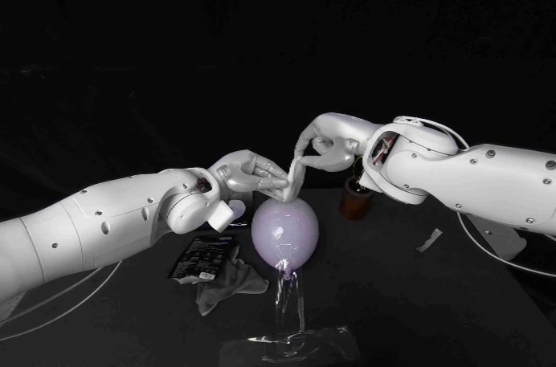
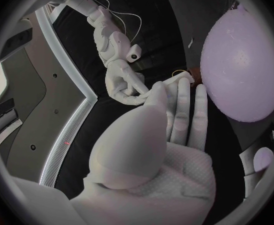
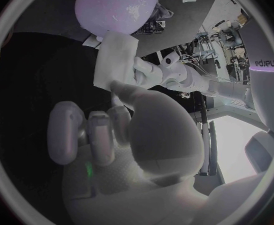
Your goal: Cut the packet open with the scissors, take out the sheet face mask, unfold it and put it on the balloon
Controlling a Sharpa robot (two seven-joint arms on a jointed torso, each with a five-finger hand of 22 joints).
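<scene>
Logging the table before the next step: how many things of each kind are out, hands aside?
Balloon: 1
Sheet mask: 1
Black packet: 1
Grey cloth: 1
White scrap: 1
Brown container: 1
Clear stand: 1
Total: 7

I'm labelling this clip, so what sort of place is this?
Probably a robotics test bench or lab: a black table against a dark backdrop, staged with a lilac balloon on a clear stand and a dark packet.
</scene>
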